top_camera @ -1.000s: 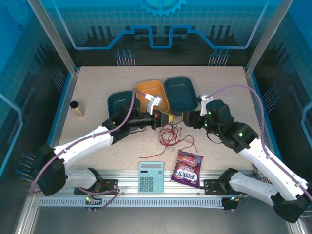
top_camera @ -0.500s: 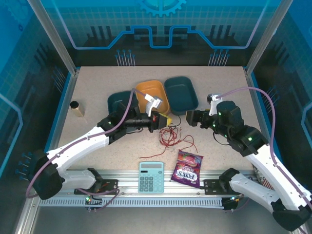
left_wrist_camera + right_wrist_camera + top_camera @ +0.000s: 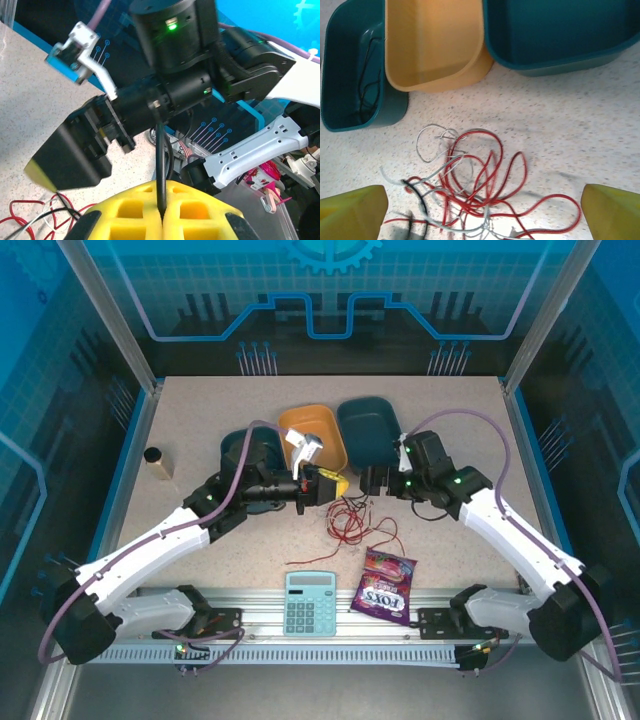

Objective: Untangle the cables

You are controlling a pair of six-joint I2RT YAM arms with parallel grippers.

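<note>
Left gripper (image 3: 161, 215) pinches the black cable (image 3: 160, 165); right gripper (image 3: 482, 212) is spread wide.
The red, white and black cables (image 3: 352, 518) lie tangled at the centre of the top view, just below the yellow tub (image 3: 318, 430).

thin wire cables (image 3: 470, 195): red, pale grey, black | plastic tub (image 3: 430, 40): orange-yellow | two other plastic tubs (image 3: 555, 30): teal | counter (image 3: 560, 120): speckled beige

table (image 3: 200, 430): matt speckled | yellow tray (image 3: 430, 40): smooth plastic | cables (image 3: 452, 175): smooth plastic
</note>
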